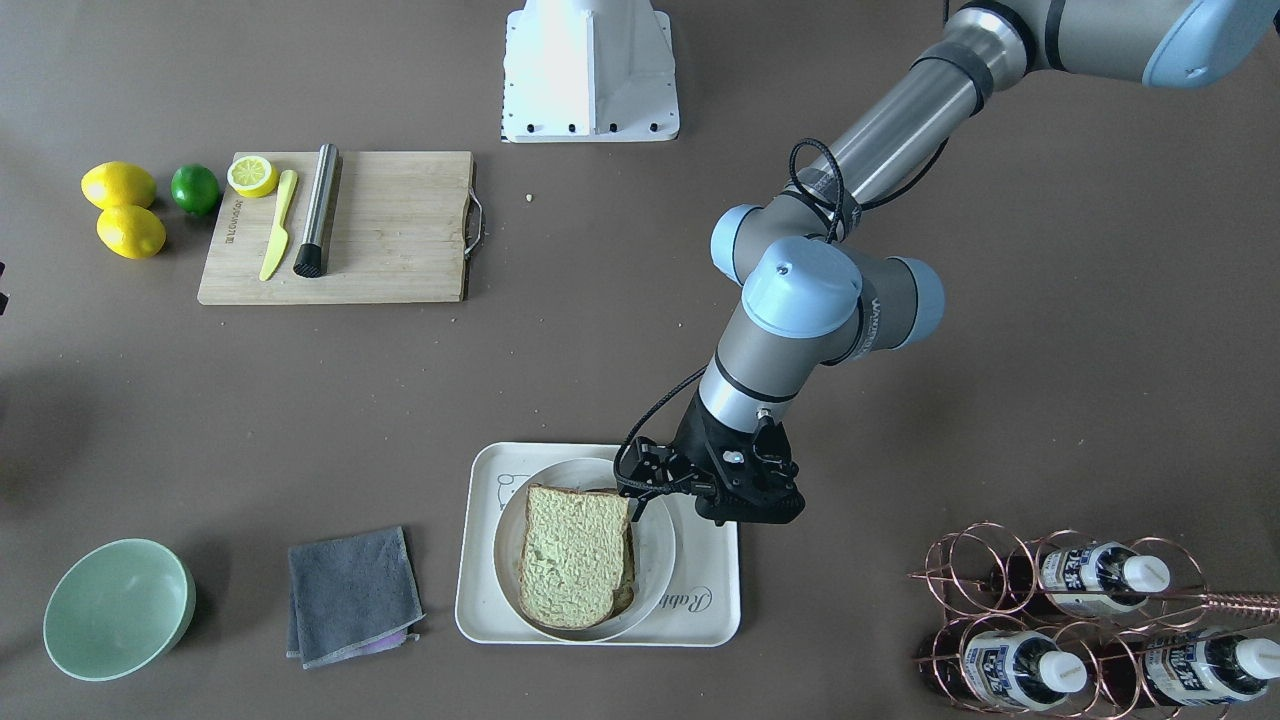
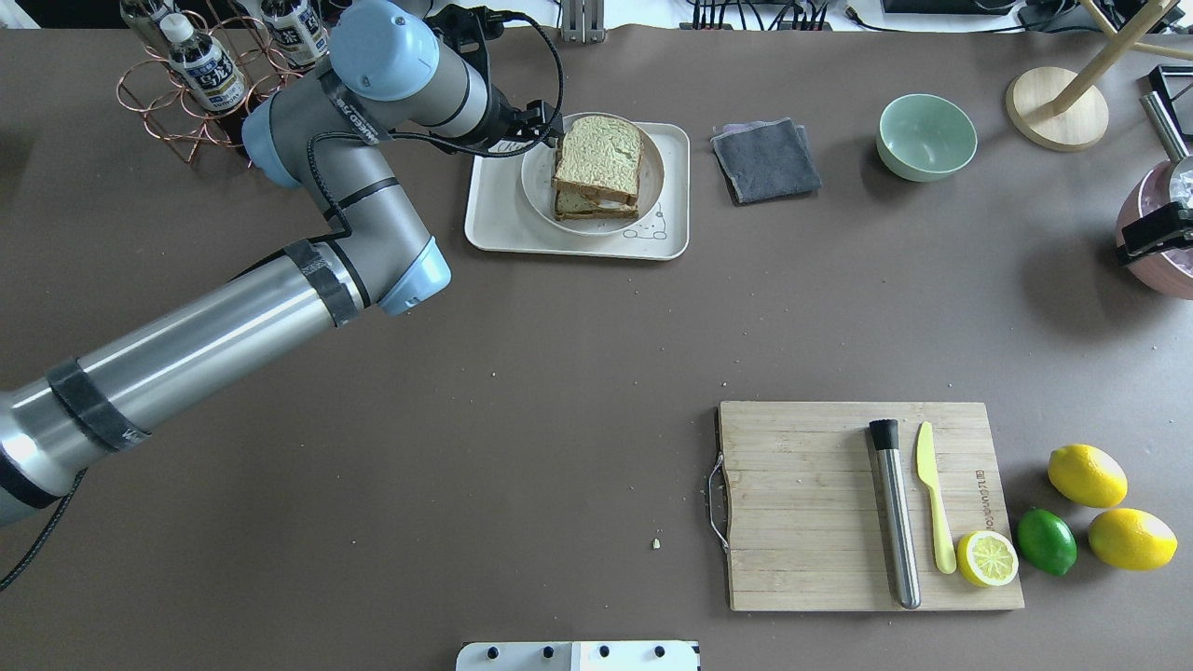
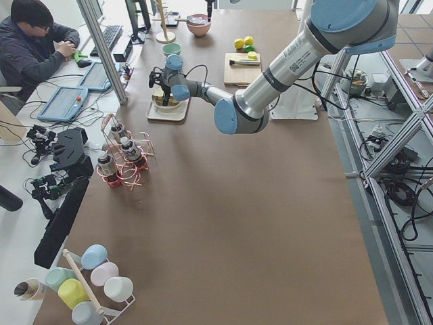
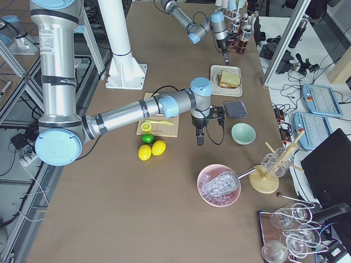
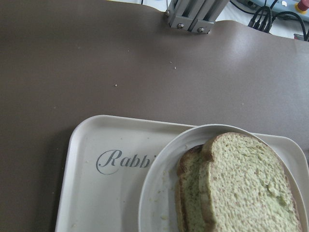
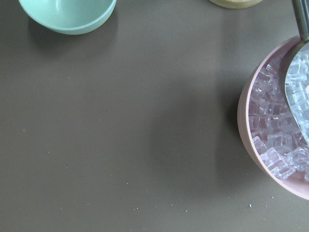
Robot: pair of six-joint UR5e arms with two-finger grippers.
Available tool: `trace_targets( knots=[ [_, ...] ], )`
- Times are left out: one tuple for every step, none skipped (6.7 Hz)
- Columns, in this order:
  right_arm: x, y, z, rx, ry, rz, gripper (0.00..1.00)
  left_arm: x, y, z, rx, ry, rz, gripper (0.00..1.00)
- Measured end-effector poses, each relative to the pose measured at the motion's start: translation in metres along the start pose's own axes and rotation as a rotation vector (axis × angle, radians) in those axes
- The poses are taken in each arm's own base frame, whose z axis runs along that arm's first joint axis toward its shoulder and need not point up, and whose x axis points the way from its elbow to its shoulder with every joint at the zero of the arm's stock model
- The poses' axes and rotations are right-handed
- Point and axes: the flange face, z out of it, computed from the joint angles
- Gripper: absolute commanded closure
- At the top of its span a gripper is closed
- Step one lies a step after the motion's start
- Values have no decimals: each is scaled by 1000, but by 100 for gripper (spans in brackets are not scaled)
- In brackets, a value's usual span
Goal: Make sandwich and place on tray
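The sandwich [image 1: 575, 555], two greenish-tan slices stacked, lies on a round white plate [image 1: 655, 560] that sits on the cream tray [image 1: 700, 610]. It also shows in the overhead view [image 2: 596, 154] and the left wrist view [image 5: 241, 188], where the tray [image 5: 96, 193] shows its script. My left gripper [image 1: 637, 487] hovers at the plate's rim beside the sandwich's corner; its fingers look apart and empty. My right gripper [image 4: 199, 139] points down over bare table between the green bowl and the ice bowl. It is open.
A wooden cutting board [image 1: 380, 230] holds a yellow knife, a steel muddler and a lemon half, with lemons and a lime beside it. A green bowl [image 1: 118, 608] and grey cloth [image 1: 352, 595] lie beside the tray. A copper bottle rack [image 1: 1080, 620] stands near the left arm. A pink ice bowl [image 6: 280, 130] is by the right gripper.
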Motion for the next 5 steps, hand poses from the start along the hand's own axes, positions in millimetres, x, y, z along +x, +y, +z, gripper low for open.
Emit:
trace_targets(
  knots=[
    [10, 6, 7, -16, 11, 3, 0, -5, 14, -30, -24, 5, -1, 3],
    [33, 13, 14, -34, 26, -13, 0, -13, 24, -62, -52, 7, -2, 3],
    [69, 20, 15, -47, 33, -34, 0, -32, 30, -97, -72, 4, 20, 3],
    [110, 32, 11, -55, 38, -27, 0, -64, 33, -142, -101, -13, 70, 3],
    [145, 47, 3, -57, 40, -16, 0, -103, 34, -186, -125, -41, 118, 3]
  ],
)
